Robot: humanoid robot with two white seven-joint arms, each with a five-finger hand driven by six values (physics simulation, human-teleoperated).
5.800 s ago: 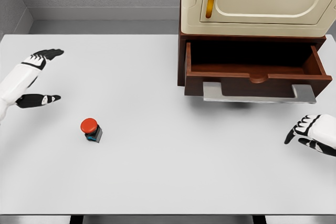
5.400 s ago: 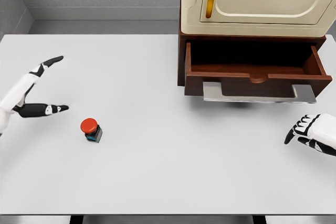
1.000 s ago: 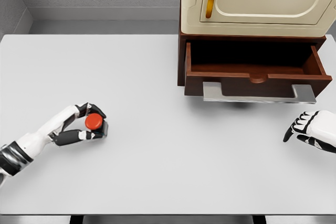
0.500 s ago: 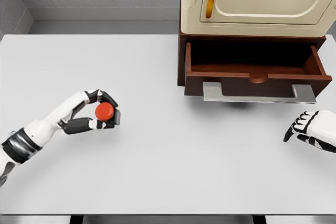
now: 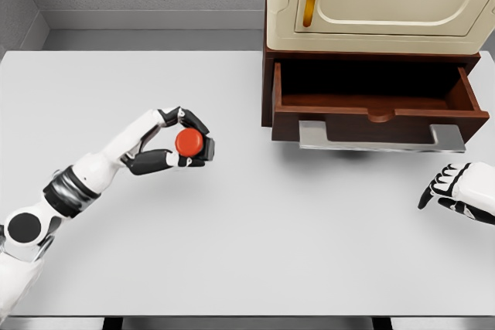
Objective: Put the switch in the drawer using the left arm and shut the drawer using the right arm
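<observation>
My left hand (image 5: 174,144) grips the switch (image 5: 190,144) above the desk (image 5: 255,253), left of the open drawer (image 5: 371,110); my right hand (image 5: 460,191) waits relaxed, holding nothing, near the right edge.

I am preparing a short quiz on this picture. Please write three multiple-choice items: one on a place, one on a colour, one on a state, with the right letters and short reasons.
1. Where is the switch?
A. in the drawer
B. in the left hand
C. under the right hand

2. What colour is the switch's button?
A. red
B. green
C. yellow

3. How is the drawer?
A. shut
B. removed
C. open

Key: 1 B, the left hand grips it above the table; 2 A, the round top is red; 3 C, the drawer is pulled out and looks empty.
</observation>
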